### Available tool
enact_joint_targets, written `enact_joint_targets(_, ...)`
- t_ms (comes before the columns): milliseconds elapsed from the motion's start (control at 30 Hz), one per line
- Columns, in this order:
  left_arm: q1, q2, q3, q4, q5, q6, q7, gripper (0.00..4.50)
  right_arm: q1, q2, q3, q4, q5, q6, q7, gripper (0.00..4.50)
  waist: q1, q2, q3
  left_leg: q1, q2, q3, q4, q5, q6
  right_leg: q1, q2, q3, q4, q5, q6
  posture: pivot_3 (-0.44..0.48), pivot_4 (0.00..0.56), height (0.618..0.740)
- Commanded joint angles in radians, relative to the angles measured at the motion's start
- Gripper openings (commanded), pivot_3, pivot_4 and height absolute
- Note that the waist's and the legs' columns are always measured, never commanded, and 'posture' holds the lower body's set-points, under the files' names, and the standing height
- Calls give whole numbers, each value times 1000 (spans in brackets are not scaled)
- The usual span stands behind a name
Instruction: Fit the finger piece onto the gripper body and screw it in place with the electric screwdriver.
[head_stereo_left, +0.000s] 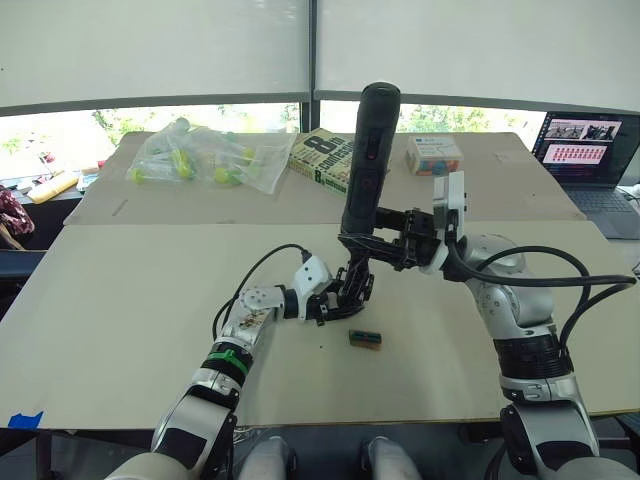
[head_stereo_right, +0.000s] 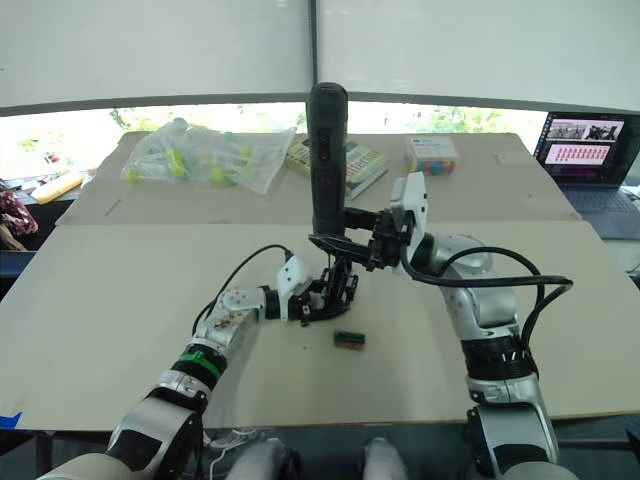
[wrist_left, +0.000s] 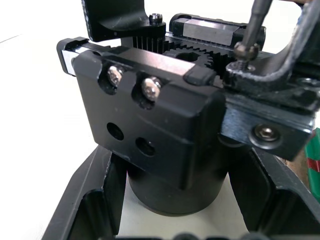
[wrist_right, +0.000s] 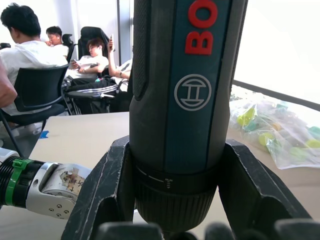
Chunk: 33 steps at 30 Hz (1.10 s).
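So we're at the screwing step: the right gripper (head_stereo_left: 385, 243) is clamped around the electric screwdriver (head_stereo_left: 366, 150), holding it upright over the middle of the table (head_stereo_left: 120, 300), and in the left wrist view its metal bit (wrist_left: 254, 22) sits on a small screw (wrist_left: 242, 49) on top of the finger piece (wrist_left: 270, 107). The left gripper (head_stereo_left: 335, 297) has its fingers closed on the round base of the gripper body (wrist_left: 150, 115), pinning it to the table. I'd say the next move needs the bit kept straight and pressed down while it spins, or it'll slip off. A little green-brown box (head_stereo_left: 365, 339) sits just beside it all.
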Motion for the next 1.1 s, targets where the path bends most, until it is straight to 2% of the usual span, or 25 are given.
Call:
enact_joint_targets(33, 7, -11, -10, 5, 4, -8, -6, 2412, 37, -17, 39, 26, -55, 9, -9, 1941, 0, 0, 0, 0, 0, 0, 0, 0, 0, 0, 0, 0, 0, 0, 0, 0, 150, 740)
enact_joint_targets(733, 15, -10, -11, 6, 2, -2, -13, 2412, 72, -41, 93, 37, -75, 45, -60, 1941, -1, -2, -6, 3, 1, 0, 0, 0, 0, 2, 0, 0, 0, 0, 0, 0, 150, 740)
enact_joint_targets(967, 22, -9, -13, 0, 3, 5, -12, 2412, 29, -12, 31, 5, 1, -20, -10, 1941, -1, -2, -6, 2, 1, 0, -1, 0, 0, 2, 0, 0, 0, 0, 0, 0, 150, 740)
enact_joint_targets(1100, 28, -1, -17, 0, 12, 23, -2, 2412, -24, -4, -45, -23, 110, -27, 54, 1941, -1, -3, -5, 1, 1, 0, 0, 0, 0, 1, 0, 0, 0, 0, 0, 0, 150, 740)
